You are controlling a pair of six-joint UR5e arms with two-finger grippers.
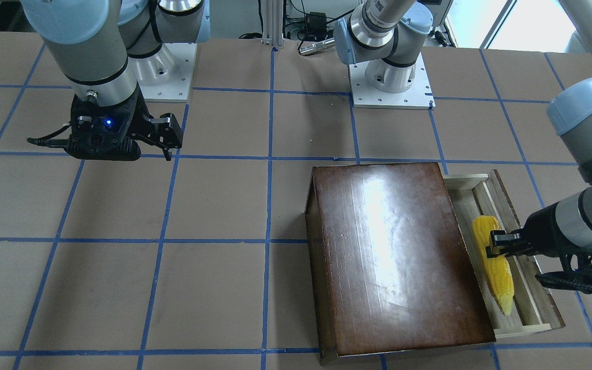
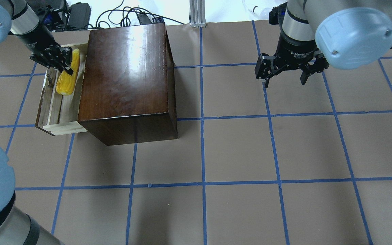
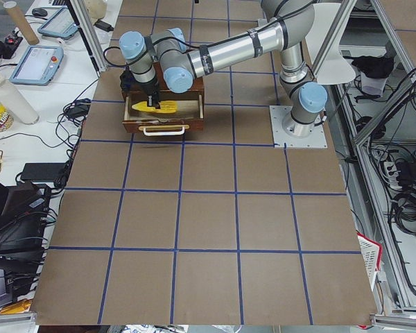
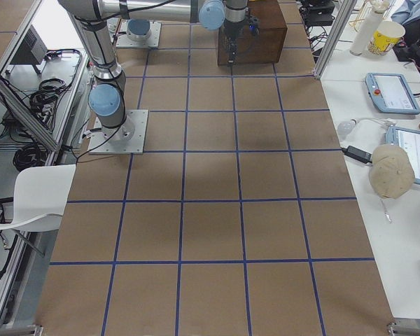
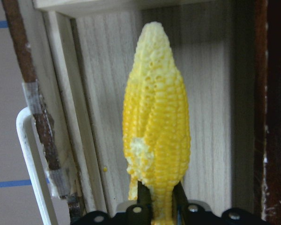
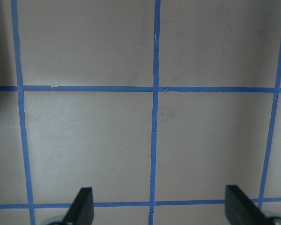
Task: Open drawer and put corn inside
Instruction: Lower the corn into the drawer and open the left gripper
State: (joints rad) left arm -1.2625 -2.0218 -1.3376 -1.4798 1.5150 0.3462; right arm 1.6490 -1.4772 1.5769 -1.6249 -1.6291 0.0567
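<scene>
The drawer (image 2: 54, 112) stands pulled out of the dark-brown box (image 2: 128, 68) at the table's far left. The yellow corn (image 2: 67, 77) lies lengthwise over the drawer's pale floor (image 5: 215, 93). I cannot tell if it touches the floor. My left gripper (image 2: 67, 64) is shut on the corn's thick end, and its fingers (image 5: 143, 197) pinch the corn (image 5: 157, 136) from both sides. In the front-facing view the left gripper (image 1: 491, 245) holds the corn (image 1: 496, 270) inside the drawer (image 1: 530, 293). My right gripper (image 2: 284, 73) is open and empty above the bare table, with its fingers (image 6: 82, 206) wide apart.
The drawer's white handle (image 5: 30, 154) sits on its dark front panel. The box (image 1: 399, 257) lies next to the left arm's base. Brown paper with a blue tape grid (image 2: 202, 153) covers the table. Cables and operators' gear lie beyond the table's edges.
</scene>
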